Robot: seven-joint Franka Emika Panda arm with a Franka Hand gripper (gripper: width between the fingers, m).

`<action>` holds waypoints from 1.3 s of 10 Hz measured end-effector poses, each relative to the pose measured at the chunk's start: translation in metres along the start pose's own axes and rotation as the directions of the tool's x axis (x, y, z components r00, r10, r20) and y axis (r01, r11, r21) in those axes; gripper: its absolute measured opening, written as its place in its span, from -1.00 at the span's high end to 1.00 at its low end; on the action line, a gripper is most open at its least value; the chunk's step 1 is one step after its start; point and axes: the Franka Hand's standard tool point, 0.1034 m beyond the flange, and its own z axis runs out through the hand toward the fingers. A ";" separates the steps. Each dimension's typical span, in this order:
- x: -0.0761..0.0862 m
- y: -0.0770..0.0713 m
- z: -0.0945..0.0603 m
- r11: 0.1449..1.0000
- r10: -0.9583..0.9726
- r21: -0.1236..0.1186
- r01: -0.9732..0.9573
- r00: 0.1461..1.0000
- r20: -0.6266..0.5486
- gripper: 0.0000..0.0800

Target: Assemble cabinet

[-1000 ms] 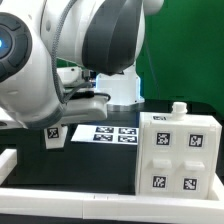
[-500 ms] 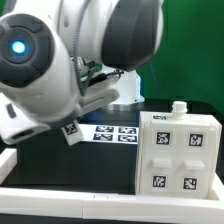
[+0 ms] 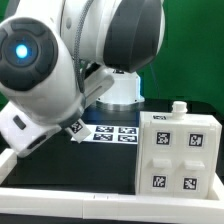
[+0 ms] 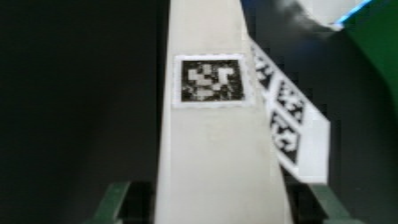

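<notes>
Gripper (image 4: 205,205) is closed on the tagged panel (image 4: 210,130); tilt it over and release it onto the table, away from the cabinet (image 3: 180,150).

A plain green wall (image 3: 190,55) stands behind a matte black worktop (image 3: 100,165). A low white border rail (image 3: 70,197) edges the worktop on the side nearest the exterior camera. The thin flat white marker board (image 3: 112,132) lies further back.

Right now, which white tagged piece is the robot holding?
The long narrow panel with a single tag, clamped in the gripper. The boxy cabinet and the flat marker board both rest on the table.
</notes>
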 end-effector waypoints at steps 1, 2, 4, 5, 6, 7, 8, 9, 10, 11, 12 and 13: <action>0.005 -0.001 -0.001 0.999 -0.054 0.007 0.054 0.999 0.007 0.28; 0.004 -0.009 -0.002 0.997 -0.077 0.009 0.077 0.997 0.004 0.28; -0.003 -0.008 0.004 0.986 -0.165 0.041 0.164 0.986 0.011 0.28; -0.007 -0.004 0.004 0.973 -0.225 0.044 0.225 0.974 -0.001 0.28; -0.011 0.000 0.004 0.961 -0.272 0.040 0.272 0.962 -0.014 0.28; -0.012 0.003 0.002 0.956 -0.291 0.022 0.292 0.956 -0.026 0.28; -0.011 0.003 0.003 0.960 -0.277 0.025 0.278 0.961 -0.024 0.28; -0.011 0.003 0.003 0.961 -0.276 0.027 0.276 0.961 -0.024 0.04; -0.011 0.004 0.003 0.961 -0.275 0.027 0.276 0.961 -0.025 -0.30; -0.012 0.004 0.003 0.961 -0.275 0.027 0.275 0.961 -0.025 -0.67; -0.012 0.004 0.002 0.961 -0.274 0.024 0.275 0.961 -0.027 -0.90; -0.014 0.005 -0.001 0.956 -0.291 0.016 0.292 0.956 -0.032 -0.90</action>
